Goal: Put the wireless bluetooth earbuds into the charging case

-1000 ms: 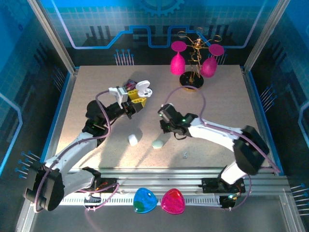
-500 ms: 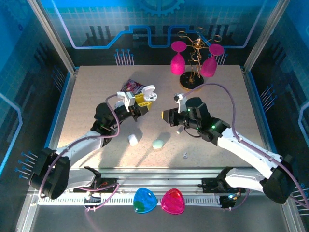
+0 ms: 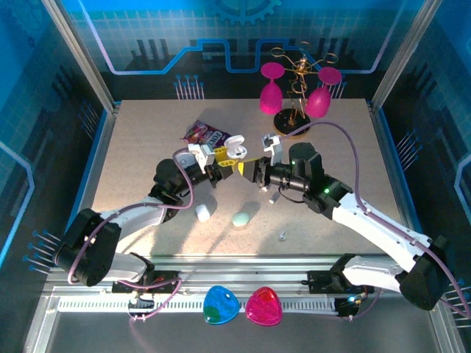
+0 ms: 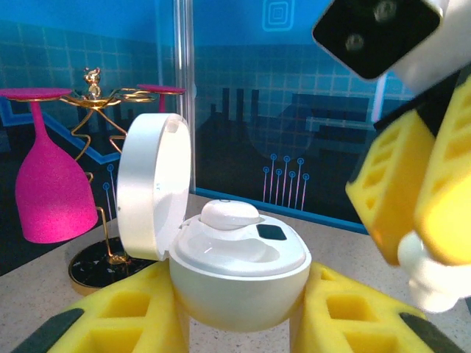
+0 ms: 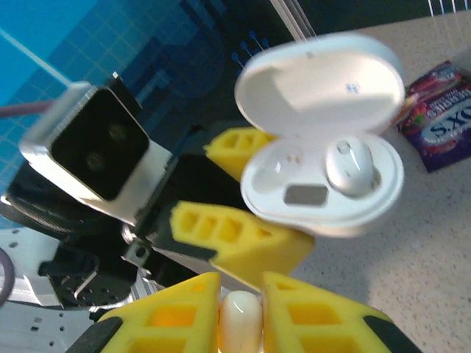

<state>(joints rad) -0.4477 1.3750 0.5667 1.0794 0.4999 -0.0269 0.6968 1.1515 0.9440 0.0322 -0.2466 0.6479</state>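
Your earbud has come across toward the middle of the surface since half a second ago. It is carried by the right tool, whose yellow pads are pinched on it with its tip poking out, ready to be led in. At 1 o'clock from it in the right wrist view waits the charging case, lid thrown back. A second earbud is already seated, and the socket beside it is vacant; that gap is likely your target. The left tool clamps the case's base, steadying it and turning its mouth toward you. At 6 o'clock from the meeting tools lie a white case and a mint case, both shut and well apart from the work.
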